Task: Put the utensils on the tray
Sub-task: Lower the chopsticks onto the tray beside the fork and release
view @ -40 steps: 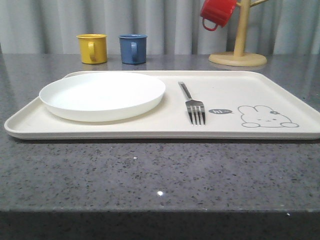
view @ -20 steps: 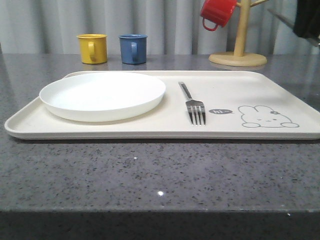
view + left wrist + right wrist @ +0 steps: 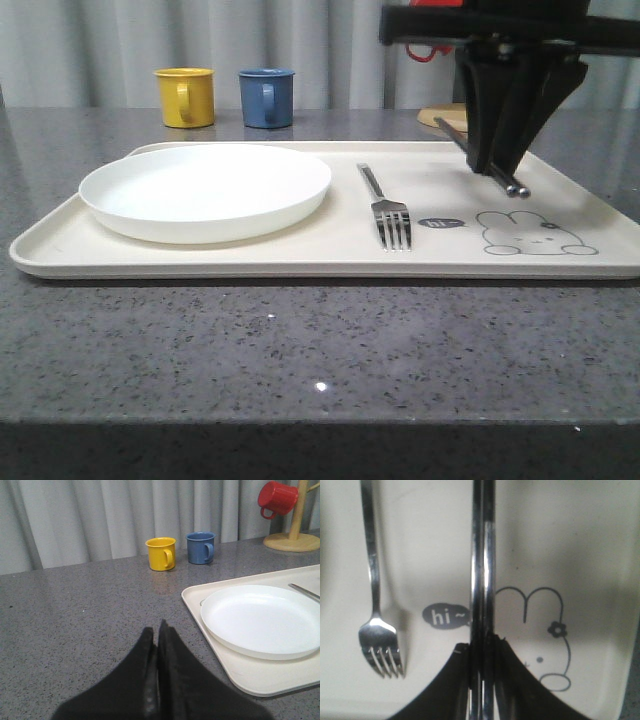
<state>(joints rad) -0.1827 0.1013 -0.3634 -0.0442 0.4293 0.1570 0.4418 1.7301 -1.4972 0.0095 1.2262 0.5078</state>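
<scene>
- Chopsticks (image 3: 482, 157) sit pinched in my right hand (image 3: 497, 165), the fingers closed tight on the pair; in the front view they slant down toward the camera, their rounded ends hanging just above the tray (image 3: 300, 262) near the rabbit drawing (image 3: 535, 233).
- From my right wrist the chopsticks (image 3: 483, 570) run as one bright double bar straight out from between my fingers (image 3: 510, 680), passing between the "hi" bubble (image 3: 445, 616) and the rabbit's ear (image 3: 530, 605). I cannot tell whether their far end touches the tray.
- Fork (image 3: 386, 207) lies flat on the tray, tines toward the camera, just right of the round white plate (image 3: 205, 190) and left of the "hi" bubble; it is apart from the chopsticks.
- My left hand (image 3: 157, 645) hovers well above the bare grey desk (image 3: 75, 615), well left of the tray, its two fingers pressed together with nothing between them.
- The plate takes up the left part of the tray.
- Behind the tray, a yellow mug (image 3: 185, 96) and a blue mug (image 3: 266, 97) stand side by side on the desk; a red mug (image 3: 278, 497) hangs on a wooden mug tree (image 3: 295, 535) farther right.
</scene>
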